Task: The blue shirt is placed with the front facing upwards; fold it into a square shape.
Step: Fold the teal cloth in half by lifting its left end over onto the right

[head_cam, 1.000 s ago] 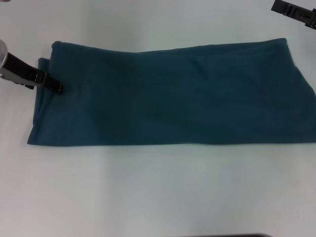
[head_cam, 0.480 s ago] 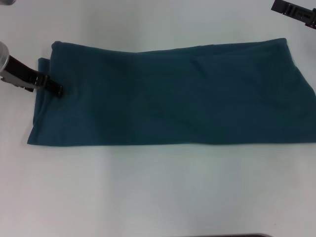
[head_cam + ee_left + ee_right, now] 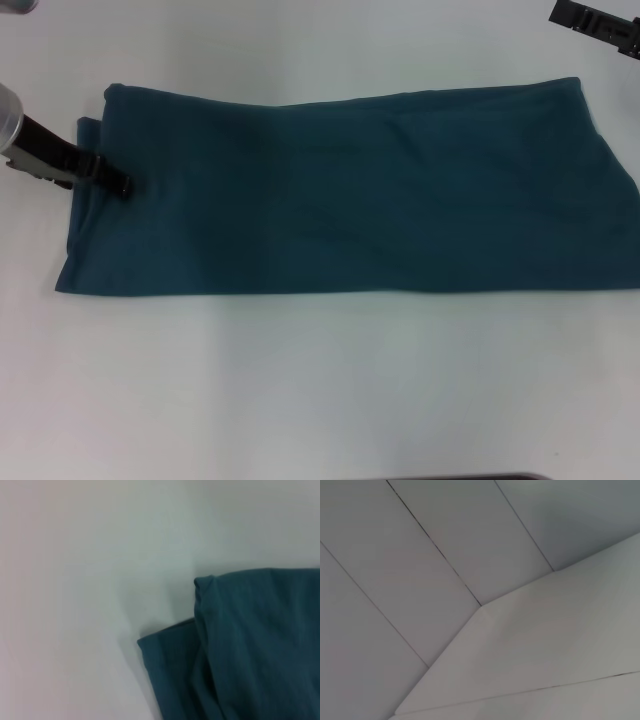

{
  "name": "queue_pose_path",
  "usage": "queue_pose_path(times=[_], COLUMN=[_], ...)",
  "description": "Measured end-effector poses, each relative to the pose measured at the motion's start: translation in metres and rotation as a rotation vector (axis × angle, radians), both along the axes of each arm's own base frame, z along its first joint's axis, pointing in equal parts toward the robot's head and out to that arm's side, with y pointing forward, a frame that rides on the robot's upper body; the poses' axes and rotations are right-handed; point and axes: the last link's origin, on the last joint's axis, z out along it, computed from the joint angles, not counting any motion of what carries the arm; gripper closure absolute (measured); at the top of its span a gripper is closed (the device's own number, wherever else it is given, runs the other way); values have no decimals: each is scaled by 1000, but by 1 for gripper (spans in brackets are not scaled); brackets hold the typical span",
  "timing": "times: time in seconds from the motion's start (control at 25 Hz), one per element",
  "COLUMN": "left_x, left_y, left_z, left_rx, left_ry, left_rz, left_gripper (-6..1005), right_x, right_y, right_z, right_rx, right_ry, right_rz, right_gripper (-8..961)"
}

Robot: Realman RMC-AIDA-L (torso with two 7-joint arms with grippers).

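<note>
The left gripper [image 3: 118, 184] is at the left end of the blue shirt [image 3: 350, 190]. It comes in from the left edge of the tabletop [image 3: 320, 390]. Its dark tip sits on the cloth, just inside the shirt's left edge and nearer the far left corner of the shirt. I cannot tell if its fingers are spread or pressed together, or if they pinch the cloth.

The blue shirt lies flat on the white tabletop. It is folded into one long band that runs from the left side of the tabletop all the way to the right edge of the head view. Only plain blue cloth shows on top. The front edge of the band is straight. The far edge slopes up a little toward the right. At the left end, a lower layer of cloth pokes out past the top layer. The left wrist view shows this too: one blue corner [image 3: 250, 645] lies on top and another layer sticks out beneath it onto the white tabletop [image 3: 75, 580].

The right gripper [image 3: 600, 25] is up at the far right corner of the tabletop, well apart from the shirt. Only a dark piece of it shows, so I cannot tell how its fingers stand. The right wrist view shows only pale flat panels [image 3: 470, 555] with thin dark lines between them.
</note>
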Motion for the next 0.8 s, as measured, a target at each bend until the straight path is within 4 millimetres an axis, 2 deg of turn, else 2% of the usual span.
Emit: queue_pose_path(times=[0.8], left_x=[-2], left_y=[1], left_z=[2], left_rx=[18], left_ry=[-2], left_rz=[18], left_gripper=[203], right_x=[1], right_y=[0], right_z=[3], right_rx=[3], right_ry=[-4], right_rz=[-1], right_gripper=[243])
